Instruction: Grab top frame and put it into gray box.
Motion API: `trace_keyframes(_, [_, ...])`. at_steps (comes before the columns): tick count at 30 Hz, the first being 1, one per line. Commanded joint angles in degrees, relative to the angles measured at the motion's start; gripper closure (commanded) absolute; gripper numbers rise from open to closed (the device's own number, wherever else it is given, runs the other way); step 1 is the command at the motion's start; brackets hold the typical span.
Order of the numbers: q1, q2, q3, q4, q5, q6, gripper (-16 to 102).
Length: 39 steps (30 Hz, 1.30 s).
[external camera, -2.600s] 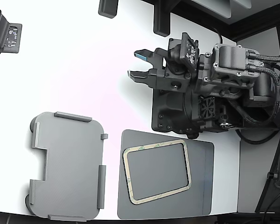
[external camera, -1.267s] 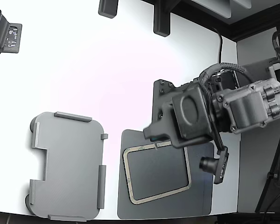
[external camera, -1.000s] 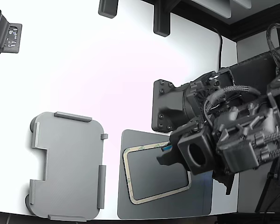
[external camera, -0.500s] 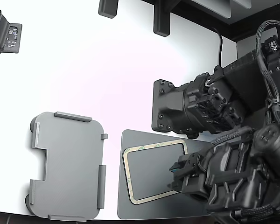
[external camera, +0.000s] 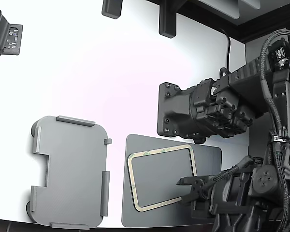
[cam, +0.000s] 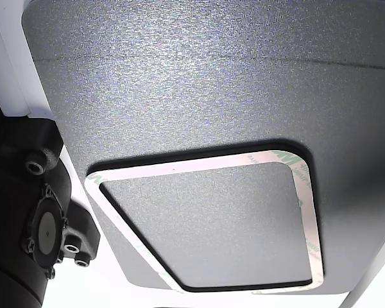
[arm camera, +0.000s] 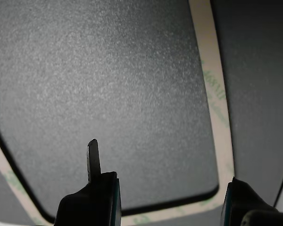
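The top frame (external camera: 159, 150) is a thin cream ring with green marks. It lies flat on the dark gray mat (external camera: 208, 159) at the front of the white table. My gripper (external camera: 182, 190) is open and empty, low over the ring's side on the exterior view's right, fingers pointing toward the exterior view's left. In the wrist view the frame (arm camera: 217, 94) runs around the mat's inner panel, with my gripper (arm camera: 167, 188) straddling one corner. The other view shows the whole frame (cam: 179, 167). The gray box (external camera: 70, 171) sits empty at the exterior view's left of the mat.
A black arm base (external camera: 176, 111) stands just behind the mat. Black fixtures (external camera: 166, 21) stand along the table's far edge, and a black device (external camera: 5, 36) sits at the far left. A black housing (cam: 25, 212) shows in the other view.
The arm has swung from behind the mat down to the exterior view's lower right. The open gripper has dropped low over the frame's right side. The frame and box have not moved.
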Motion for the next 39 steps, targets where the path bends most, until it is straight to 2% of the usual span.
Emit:
trace_keyframes(1, [0.5, 0.1, -1.8, -0.1, -1.1, 0.9, -4])
trace_keyframes(6, [2.5, -3.0, -2.9, 0.2, -3.3, -0.4, -14])
trace_keyframes(20, [7.5, -7.6, -2.6, -1.9, -1.7, -4.6, -14])
trace_keyframes(26, [8.3, -7.6, -2.0, -4.1, -4.1, -4.1, -13])
trace_keyframes(39, [10.5, -7.0, 2.1, -8.5, -3.3, -1.1, -9])
